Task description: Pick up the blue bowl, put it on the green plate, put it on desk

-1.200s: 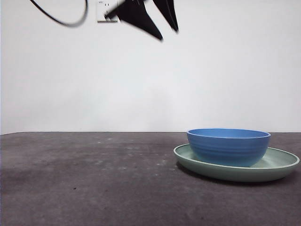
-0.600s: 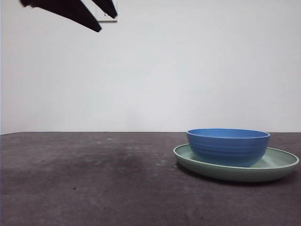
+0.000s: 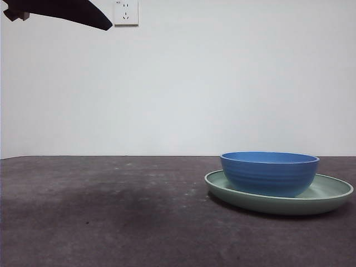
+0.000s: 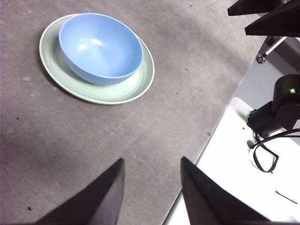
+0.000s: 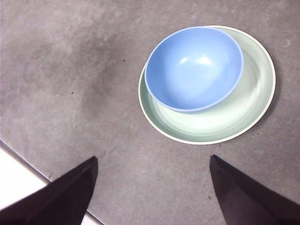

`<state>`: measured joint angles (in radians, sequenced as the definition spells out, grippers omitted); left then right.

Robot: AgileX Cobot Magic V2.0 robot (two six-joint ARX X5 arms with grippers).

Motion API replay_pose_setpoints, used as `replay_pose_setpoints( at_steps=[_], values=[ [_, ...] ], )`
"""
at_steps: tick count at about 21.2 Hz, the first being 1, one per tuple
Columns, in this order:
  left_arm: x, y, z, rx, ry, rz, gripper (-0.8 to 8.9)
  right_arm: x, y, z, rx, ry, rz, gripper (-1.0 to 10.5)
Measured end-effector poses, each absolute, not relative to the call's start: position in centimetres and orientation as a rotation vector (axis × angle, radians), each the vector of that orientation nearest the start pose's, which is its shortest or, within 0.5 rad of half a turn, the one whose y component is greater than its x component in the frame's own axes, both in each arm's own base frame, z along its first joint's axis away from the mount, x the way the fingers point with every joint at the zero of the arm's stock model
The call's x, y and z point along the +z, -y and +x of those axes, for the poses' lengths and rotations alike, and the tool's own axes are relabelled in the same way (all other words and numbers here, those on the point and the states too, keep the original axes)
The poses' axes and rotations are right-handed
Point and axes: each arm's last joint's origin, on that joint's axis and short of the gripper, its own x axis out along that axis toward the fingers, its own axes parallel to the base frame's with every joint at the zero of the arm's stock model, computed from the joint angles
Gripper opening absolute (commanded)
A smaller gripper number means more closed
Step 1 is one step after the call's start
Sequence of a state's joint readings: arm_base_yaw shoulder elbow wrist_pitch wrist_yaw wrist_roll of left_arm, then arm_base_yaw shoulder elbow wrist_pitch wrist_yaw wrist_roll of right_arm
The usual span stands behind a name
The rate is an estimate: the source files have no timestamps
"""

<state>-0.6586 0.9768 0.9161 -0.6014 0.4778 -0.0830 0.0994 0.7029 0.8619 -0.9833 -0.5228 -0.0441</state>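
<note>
Bowl on plate: your placing looks done.
The desk (image 3: 111,211) carries the green plate (image 5: 248,117) with the blue bowl (image 5: 194,68) seated off-centre inside it, well ahead of your right gripper (image 5: 152,187), jaws wide and empty; the left gripper (image 4: 152,185), moderately spread and empty, waits farther off.

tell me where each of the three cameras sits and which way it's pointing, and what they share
Front view: low, at about desk height, looking level across the desk at the bowl on the plate; a black gripper tip shows at the top left corner.
Left wrist view: high above the desk edge, looking down; open left gripper.
Right wrist view: high above, looking down; open right gripper.
Shared: all three show the empty bowl sitting off-centre on the plate.
</note>
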Motion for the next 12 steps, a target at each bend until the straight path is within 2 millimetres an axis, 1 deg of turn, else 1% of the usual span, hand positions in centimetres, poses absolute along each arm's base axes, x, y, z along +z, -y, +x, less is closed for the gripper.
replay_pose_setpoints(
  at_steps=[5,8,12],
  values=[
    [31.0,12.9,14.5,-1.063,-0.739,-0.008,1.89,30.4,-2.5,11.2,0.591,-0.807,0.135,3.8],
    [31.0,12.9,14.5,-1.063,-0.739,-0.008,1.89,30.3,-2.3,11.4,0.492,-0.826,0.128,3.8],
    [31.0,12.9,14.5,-1.063,-0.740,-0.008,1.89,29.8,-1.9,12.4,0.297,-0.871,0.105,3.8]
  ],
)
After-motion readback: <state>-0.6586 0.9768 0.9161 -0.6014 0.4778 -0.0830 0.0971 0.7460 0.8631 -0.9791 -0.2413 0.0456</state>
